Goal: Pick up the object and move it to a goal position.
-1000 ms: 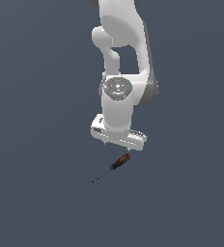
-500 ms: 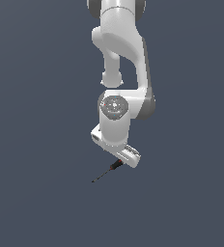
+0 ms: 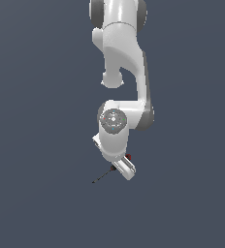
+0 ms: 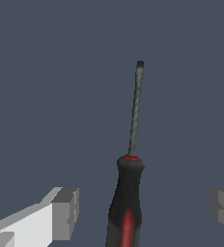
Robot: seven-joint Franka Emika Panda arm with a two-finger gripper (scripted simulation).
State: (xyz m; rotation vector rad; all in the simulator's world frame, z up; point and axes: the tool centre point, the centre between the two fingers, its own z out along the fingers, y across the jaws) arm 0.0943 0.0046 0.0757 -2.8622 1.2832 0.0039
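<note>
The screwdriver (image 4: 126, 202) has a black handle with a red stripe and a thin dark shaft pointing away from the hand. In the wrist view it lies between my two fingers (image 4: 65, 212), and both stand well apart from the handle. My gripper (image 4: 145, 210) is open and touches nothing. In the exterior view the gripper (image 3: 121, 167) is low over the screwdriver (image 3: 101, 177). The hand hides most of the handle there. Only the shaft and a bit of red show.
A plain dark grey-blue ground (image 3: 37, 193) fills both views. The white arm (image 3: 119, 58) rises straight up from the hand in the exterior view.
The hand has come down and turned over the screwdriver. It now covers most of the handle in the exterior view, which showed freely a second ago.
</note>
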